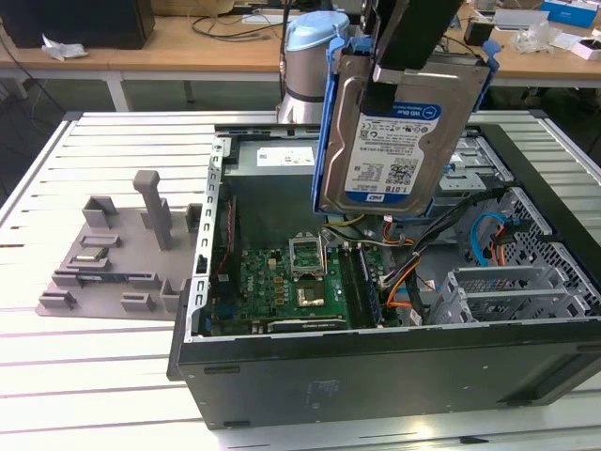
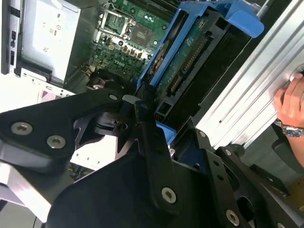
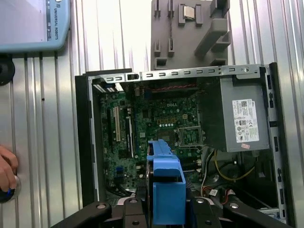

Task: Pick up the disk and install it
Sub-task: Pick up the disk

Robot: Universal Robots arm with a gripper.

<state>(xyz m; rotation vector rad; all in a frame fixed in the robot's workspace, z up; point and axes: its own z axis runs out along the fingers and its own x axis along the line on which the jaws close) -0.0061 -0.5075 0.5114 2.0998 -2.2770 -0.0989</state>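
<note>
**Disk held up over the open case**

Nearest in the exterior view is the black side wall of the computer case [image 1: 376, 366], which lies open-side up on the slatted metal tabletop [image 1: 94, 376]. Just behind that wall sits the green motherboard [image 1: 291, 282]. To the exterior view's right of it is the silver drive cage [image 1: 507, 291], with orange and blue cables [image 1: 488, 240] looping behind it.

At the exterior view's left, a grey fixture [image 1: 113, 254] with slots and posts rests on the tabletop beside the case.

Above the middle of the case hangs the disk [image 1: 394, 132]. It stands nearly upright, its white-and-blue label faces the camera, and its blue bracket runs up both sides. The jaws are pinched onto its top end, one black finger [image 1: 390, 70] crossing the face just above the label. The disk is clear of the cage and is not seated anywhere.

In the first wrist view the blue bracket [image 3: 166, 190] pokes out between the black linkages, with the board below it. In the second wrist view the disk's circuit-board side [image 2: 190, 57] shows edge-on.

Farther back the grey power supply [image 1: 282, 160] lies against the far wall of the case. Behind it rises the arm's pale blue base [image 1: 305, 66]. Wooden desks [image 1: 188, 42] strewn with cables close off the far side of the room.

A person's hand [image 2: 292, 102], watch on the wrist, is at the tabletop's edge in the second wrist view.
</note>
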